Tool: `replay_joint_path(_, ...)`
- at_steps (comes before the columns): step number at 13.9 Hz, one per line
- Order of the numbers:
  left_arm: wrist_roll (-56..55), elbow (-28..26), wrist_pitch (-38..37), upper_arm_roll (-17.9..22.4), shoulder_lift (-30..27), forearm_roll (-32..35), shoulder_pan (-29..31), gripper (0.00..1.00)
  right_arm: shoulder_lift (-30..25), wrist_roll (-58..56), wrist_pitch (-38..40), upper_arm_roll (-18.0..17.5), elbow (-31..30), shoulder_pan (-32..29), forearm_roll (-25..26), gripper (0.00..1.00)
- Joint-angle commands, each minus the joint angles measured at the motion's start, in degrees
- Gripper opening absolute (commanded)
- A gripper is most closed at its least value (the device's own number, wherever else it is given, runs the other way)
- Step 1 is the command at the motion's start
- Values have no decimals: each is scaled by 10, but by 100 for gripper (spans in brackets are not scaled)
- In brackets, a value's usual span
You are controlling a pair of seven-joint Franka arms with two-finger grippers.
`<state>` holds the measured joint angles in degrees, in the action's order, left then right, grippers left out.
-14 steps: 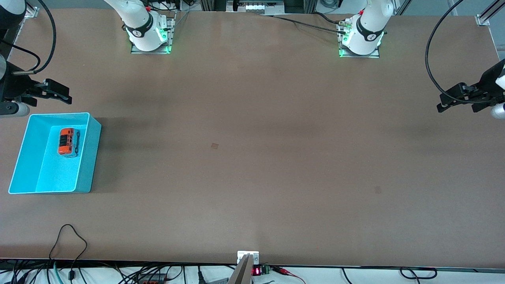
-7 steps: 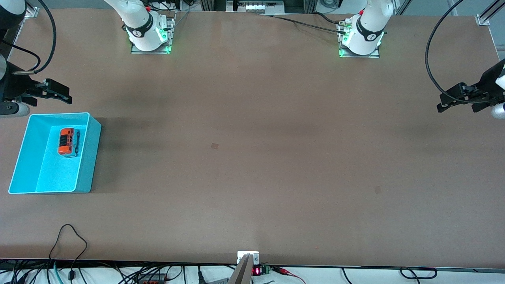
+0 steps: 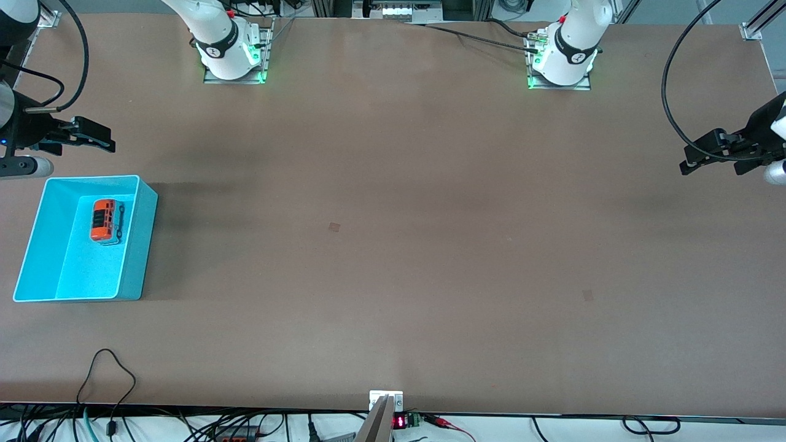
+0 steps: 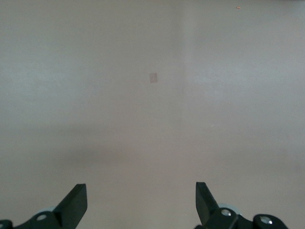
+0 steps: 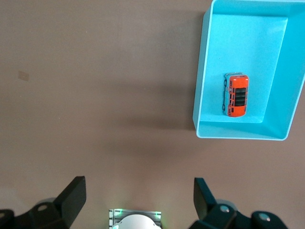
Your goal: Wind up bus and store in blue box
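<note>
Now: bus (image 3: pixel 105 220) inside blue box (image 3: pixel 138 245) | no readable writing | pincers wide.

blue box (image 3: pixel 140 245): smooth cyan plastic | bus (image 3: pixel 104 220): glossy orange plastic | table (image 3: pixel 393 245): matt brown

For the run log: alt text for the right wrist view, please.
The bus lies inside the blue box on the brown table. The open right gripper holds nothing, its fingers over bare table.

The right gripper (image 3: pixel 101 142) hangs with fingers spread at the right arm's table end; the left gripper (image 3: pixel 691 161) waits likewise spread at the left arm's end.
</note>
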<state>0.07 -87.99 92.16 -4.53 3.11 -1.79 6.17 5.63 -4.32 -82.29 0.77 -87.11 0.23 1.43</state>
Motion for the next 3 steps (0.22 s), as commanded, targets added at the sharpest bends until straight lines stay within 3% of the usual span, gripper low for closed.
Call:
replay_joint_path(1,11,6,-5,-3,-2,5,-1,100,7,11,13,5,10,-1,-4,100)
replay_joint_path(3,11,6,-6,-2,-2,5,2,100,6,12,10,5,10,0,-3,100)
